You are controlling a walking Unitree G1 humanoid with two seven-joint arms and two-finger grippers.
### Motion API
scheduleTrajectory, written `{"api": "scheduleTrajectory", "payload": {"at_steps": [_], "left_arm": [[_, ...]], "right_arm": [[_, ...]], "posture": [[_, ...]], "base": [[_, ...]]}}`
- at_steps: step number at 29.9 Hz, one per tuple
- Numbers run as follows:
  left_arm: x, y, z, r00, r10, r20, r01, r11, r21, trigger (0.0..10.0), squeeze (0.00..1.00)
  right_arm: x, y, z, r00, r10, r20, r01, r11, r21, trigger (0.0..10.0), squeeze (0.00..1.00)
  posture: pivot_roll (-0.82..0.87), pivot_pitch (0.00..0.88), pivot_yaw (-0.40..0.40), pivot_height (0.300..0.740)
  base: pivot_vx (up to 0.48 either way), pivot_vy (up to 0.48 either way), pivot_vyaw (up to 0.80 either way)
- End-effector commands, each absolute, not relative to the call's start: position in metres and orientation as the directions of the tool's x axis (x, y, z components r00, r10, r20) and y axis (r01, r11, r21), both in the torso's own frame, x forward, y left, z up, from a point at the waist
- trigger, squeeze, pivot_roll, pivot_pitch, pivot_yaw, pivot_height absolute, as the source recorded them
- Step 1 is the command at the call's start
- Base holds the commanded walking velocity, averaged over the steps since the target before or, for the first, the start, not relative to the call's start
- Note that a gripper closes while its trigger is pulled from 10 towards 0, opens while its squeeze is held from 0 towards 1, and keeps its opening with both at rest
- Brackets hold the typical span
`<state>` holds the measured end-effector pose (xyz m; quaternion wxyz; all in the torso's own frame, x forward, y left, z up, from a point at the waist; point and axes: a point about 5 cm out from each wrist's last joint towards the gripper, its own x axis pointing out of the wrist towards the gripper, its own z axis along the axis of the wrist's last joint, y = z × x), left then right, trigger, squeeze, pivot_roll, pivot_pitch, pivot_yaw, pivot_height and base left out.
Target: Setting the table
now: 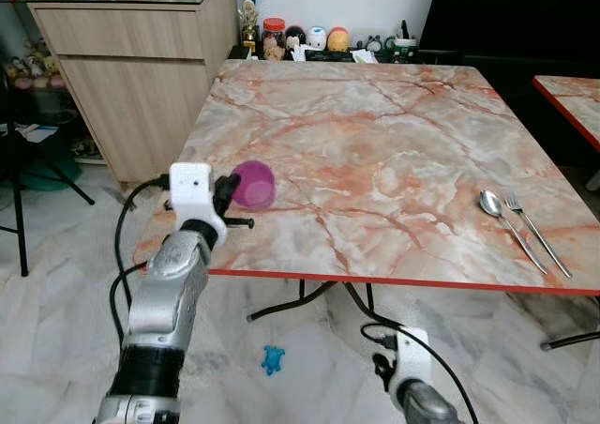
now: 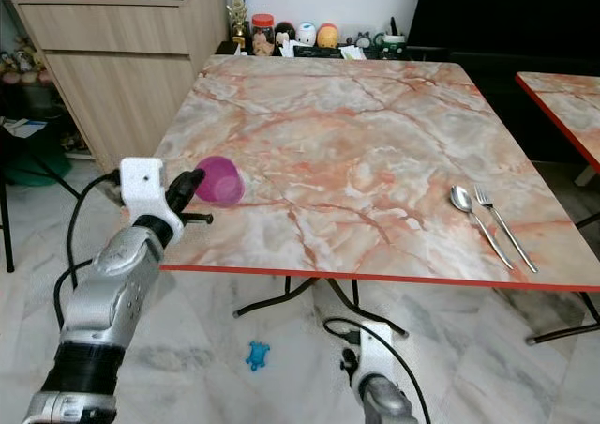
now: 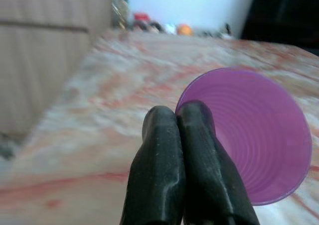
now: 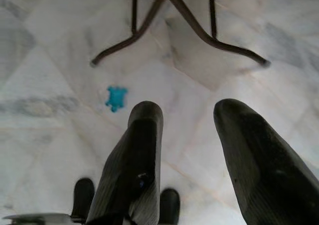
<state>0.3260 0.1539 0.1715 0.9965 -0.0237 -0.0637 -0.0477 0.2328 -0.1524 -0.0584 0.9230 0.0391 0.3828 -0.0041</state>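
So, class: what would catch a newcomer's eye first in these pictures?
First the purple cup, tipped on its side and pinched at the rim by the left hand over the near left edge of the marble table. Then the spoon and fork, side by side near the table's right edge.

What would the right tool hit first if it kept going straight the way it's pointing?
Probably the bare floor. The right tool points down at the tiles, short of the table legs and the small blue toy.
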Motion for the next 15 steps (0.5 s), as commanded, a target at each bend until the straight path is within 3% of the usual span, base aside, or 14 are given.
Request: {"api": "scheduleTrajectory", "payload": {"at_steps": [1, 8, 15], "left_arm": [[0.319, 0.159, 0.181, 0.973, -0.070, 0.221, 0.064, 0.997, 0.031, 10.0, 0.00], [0.296, 0.183, 0.159, 0.969, 0.031, 0.244, -0.054, 0.995, 0.085, 10.0, 0.00], [0.297, 0.190, 0.164, 0.958, 0.060, 0.279, -0.087, 0.992, 0.088, 10.0, 0.00]], "right_arm": [[0.228, -0.157, -0.061, 0.706, 0.013, -0.708, 0.048, 0.997, 0.066, 10.0, 0.00], [0.177, -0.178, -0.083, 0.677, 0.047, -0.734, -0.025, 0.999, 0.041, 10.0, 0.00], [0.135, -0.202, -0.095, 0.630, -0.065, -0.774, 0.081, 0.997, -0.018, 10.0, 0.00]], "posture": [[0.19, 0.000, -0.061, 0.740], [0.19, 0.000, -0.075, 0.740], [0.18, 0.000, -0.073, 0.740]], "base": [[0.000, 0.000, 0.00], [0.000, 0.000, 0.00], [0.000, 0.000, 0.00]]}}
